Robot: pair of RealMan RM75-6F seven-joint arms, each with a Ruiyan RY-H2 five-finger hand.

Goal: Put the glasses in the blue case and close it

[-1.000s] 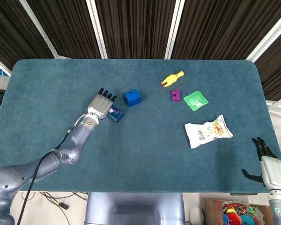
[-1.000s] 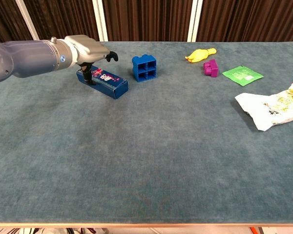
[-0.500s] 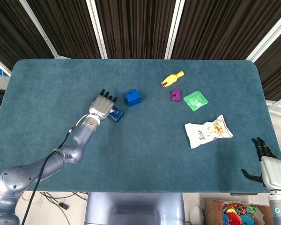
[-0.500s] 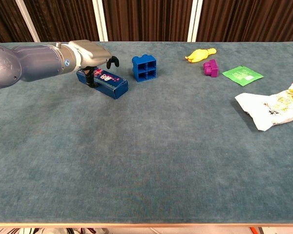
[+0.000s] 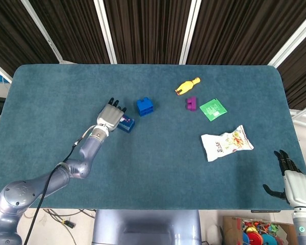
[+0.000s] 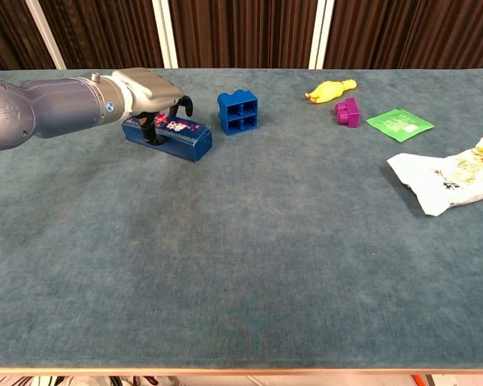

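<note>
Over the blue case [image 6: 167,137], the left hand [image 6: 149,91] rests, thumb and fingers reaching down around its sides.

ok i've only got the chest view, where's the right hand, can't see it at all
Observer: The head view shows the right hand above the table's near right corner, fingers apart and holding nothing.
Operator: and from above how does the left hand sit on that blue box
Observer: The left hand covers most of the blue box; only the box's right end shows past the fingers.
Operator: snack bag is cut off on my side, is it hanging off the table
Observer: No, the head view shows the whole snack bag lying on the table, short of the right edge.
</note>
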